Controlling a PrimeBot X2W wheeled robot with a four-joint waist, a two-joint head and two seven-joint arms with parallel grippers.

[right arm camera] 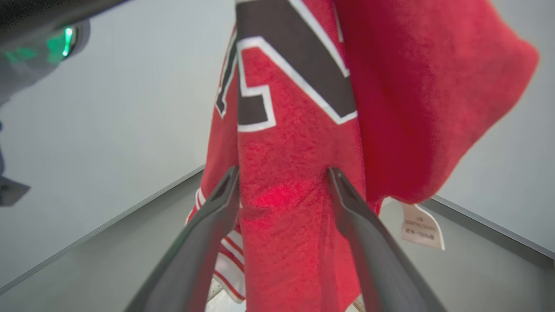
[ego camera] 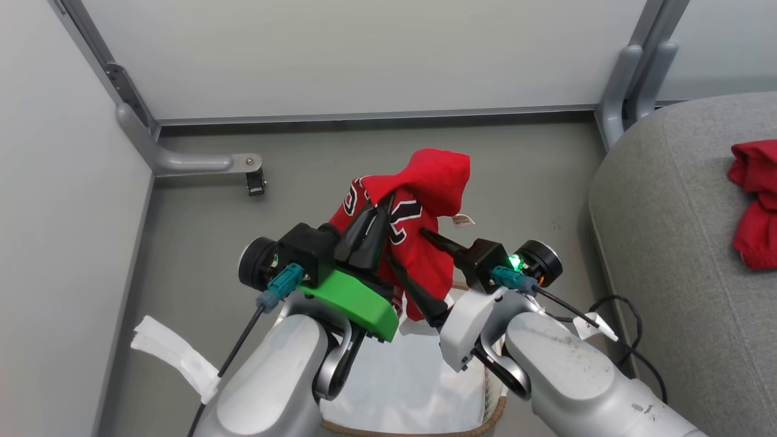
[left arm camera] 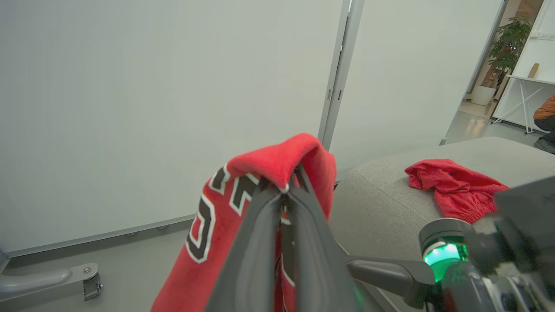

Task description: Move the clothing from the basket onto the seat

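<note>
Forearms: our two pale forearms fill the bottom of the head view, closest to the lens, and the left wrist carries a bright green part.
Left gripper: we see its dark fingers pressed together on a fold of the red jersey. In the left wrist view the cloth caps the fingertips of that gripper and hangs down on both sides.
Right gripper: spread wide and holding nothing. In its own wrist view its fingers stand one to each side of the hanging cloth, tips right at the fabric; we cannot tell whether they touch it.
Jersey: lifted clear above the basket, black numerals edged in white facing us, white stripes at the lower hem, a small white tag dangling off one side.
Basket: low in the head view between our arms, tan woven rim showing, a plain white sheet inside.
Seat: on our right, grey and rounded, well apart from the held jersey.
Second red garment: lying crumpled on the seat, also visible from the left wrist.
Floor: grey, with a white strip stuck to our left arm's cable in front of it.
</note>
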